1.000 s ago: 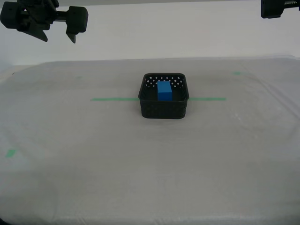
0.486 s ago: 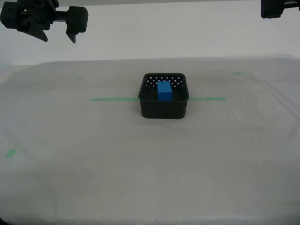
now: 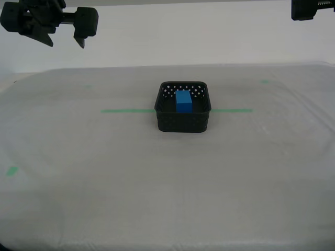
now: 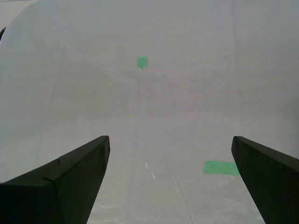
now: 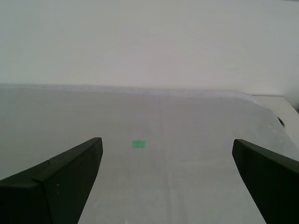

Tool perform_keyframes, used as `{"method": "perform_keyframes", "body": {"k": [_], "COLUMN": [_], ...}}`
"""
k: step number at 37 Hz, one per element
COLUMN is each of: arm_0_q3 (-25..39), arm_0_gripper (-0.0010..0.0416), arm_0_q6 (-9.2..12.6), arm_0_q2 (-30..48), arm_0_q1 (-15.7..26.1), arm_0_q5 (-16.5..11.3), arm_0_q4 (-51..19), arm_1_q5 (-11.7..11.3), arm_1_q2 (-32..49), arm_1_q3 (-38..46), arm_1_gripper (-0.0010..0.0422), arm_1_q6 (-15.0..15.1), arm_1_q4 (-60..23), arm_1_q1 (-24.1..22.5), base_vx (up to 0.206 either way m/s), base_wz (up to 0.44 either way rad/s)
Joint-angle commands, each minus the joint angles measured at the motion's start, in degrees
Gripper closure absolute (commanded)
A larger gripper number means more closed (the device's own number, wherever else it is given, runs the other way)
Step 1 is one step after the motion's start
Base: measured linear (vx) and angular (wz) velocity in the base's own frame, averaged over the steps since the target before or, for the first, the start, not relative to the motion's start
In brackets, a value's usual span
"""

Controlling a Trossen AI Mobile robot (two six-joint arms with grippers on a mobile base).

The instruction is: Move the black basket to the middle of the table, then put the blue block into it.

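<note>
Noted no shift since a second ago: saw basket, block and both arms in the same places across the exterior view. Found the small square black plastic basket with hole-pierced walls (image 3: pixel 183 121) sitting near the middle of the wide table under whitish translucent sheeting (image 3: pixel 157 198), astride the thin green tape line (image 3: pixel 125 111), with tape showing at nine and three o'clock of it. Found the small solid bright blue block (image 3: pixel 183 101) already inside, standing toward the twelve o'clock wall; could not tell whether touching that wall. Judged both steps of the task done, and took that as the reason for the arms being held high and well clear, leaving nothing to knock the basket off the line. Saw a black gripper on one arm (image 3: pixel 65 42) hanging at ten o'clock from the basket in the exterior view, and a black piece of another arm (image 3: pixel 312 9) at two o'clock; could not tell from the wrist views which was which. Read my first gripper (image 5: pixel 166 142) as released, jaws spread wide over bare sheeting with nothing between. Read my second gripper (image 4: pixel 169 144) likewise, released and empty. Counted one basket, one block, two grippers, one tape line, and two small green tape marks (image 3: pixel 11 170) plain in the exterior view.
</note>
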Motion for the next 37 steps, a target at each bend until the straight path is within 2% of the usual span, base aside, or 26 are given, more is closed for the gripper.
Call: {"method": "perform_keyframes", "body": {"k": [1,37], "arm_0_q3": [0.04,0.04], "arm_0_gripper": [0.0016,0.0017], "arm_0_q6": [-0.02,-0.02], "arm_0_q2": [-0.02,-0.02], "arm_0_q1": [-0.02,-0.02], "arm_0_q5": [0.02,0.00], "arm_0_q4": [0.17,0.17], "arm_1_q5": [-0.02,-0.02], "arm_1_q2": [0.00,0.00], "arm_1_q3": [0.02,0.02], "arm_1_gripper": [0.0055,0.0055], "arm_1_q6": [0.13,0.13], "arm_1_q4": [0.00,0.00], "arm_1_q1": [0.02,0.02], "base_vx": [0.000,0.000], "base_wz": [0.000,0.000]}}
